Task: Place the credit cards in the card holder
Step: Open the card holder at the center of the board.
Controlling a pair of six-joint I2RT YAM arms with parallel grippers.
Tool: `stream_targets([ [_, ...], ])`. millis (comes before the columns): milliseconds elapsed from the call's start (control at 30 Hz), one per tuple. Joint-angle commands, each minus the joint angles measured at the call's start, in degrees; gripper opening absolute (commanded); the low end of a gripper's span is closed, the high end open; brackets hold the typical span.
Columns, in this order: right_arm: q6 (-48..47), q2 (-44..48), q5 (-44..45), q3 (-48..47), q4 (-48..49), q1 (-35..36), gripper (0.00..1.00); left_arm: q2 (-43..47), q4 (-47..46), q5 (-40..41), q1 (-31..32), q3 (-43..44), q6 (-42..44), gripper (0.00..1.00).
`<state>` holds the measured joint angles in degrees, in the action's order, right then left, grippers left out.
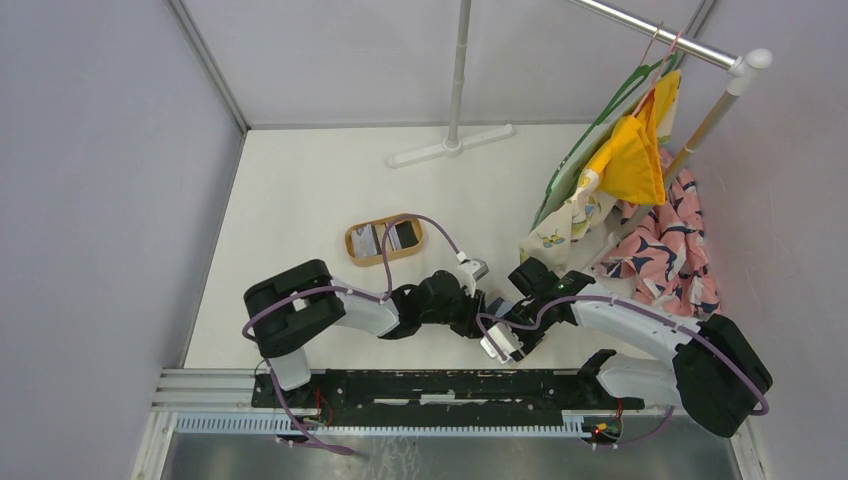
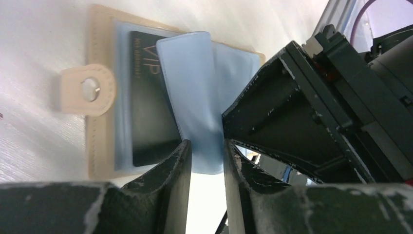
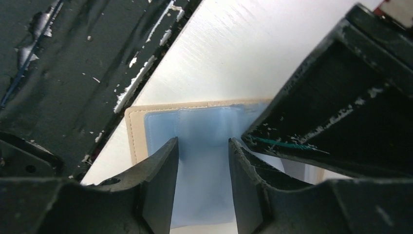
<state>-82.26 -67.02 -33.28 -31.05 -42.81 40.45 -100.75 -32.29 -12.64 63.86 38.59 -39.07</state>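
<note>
Lying open on the table, the card holder (image 2: 100,146) sits to the right of the oval wooden tray (image 1: 352,245) and nearer to the arm bases than it, almost hidden under both grippers in the top view. One black card (image 2: 146,117) with the letters VIP is already inside a light blue pocket, so I judge the task as started but far from finished. At least two more credit cards (image 1: 404,235), one dark and one pale, lie in the tray and are not yet moved. The left gripper (image 2: 207,144) has its fingers a little apart, and a raised blue leaf (image 2: 195,87) of the lining runs into the gap between them. I cannot tell if they really pinch it. The right gripper (image 3: 203,141), on the side away from the tray, has its fingers apart above the blue lining and clamps nothing that I can see. The work now seems to be opening a free pocket for the next card.
</note>
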Motion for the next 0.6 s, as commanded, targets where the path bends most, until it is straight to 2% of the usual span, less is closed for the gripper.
stream_targets([
  [0,0.6,1.8,1.4,-0.6,2.7,-0.7,0.47,1.6,-5.8,-2.8,0.4,-1.2,-3.5,0.36],
  [233,-0.1,5.9,0.6,-0.8,1.2,-4.2,0.48,-0.9,-7.1,-2.2,0.4,-0.5,-4.4,0.39],
  [433,3.1,10.9,4.5,0.2,3.7,-9.4,0.5,-0.4,-5.5,1.1,0.5,-0.3,-3.9,0.41],
  [567,3.6,11.6,4.4,0.0,3.8,-11.3,0.51,0.2,-5.7,0.9,0.5,-0.1,-3.2,0.48],
])
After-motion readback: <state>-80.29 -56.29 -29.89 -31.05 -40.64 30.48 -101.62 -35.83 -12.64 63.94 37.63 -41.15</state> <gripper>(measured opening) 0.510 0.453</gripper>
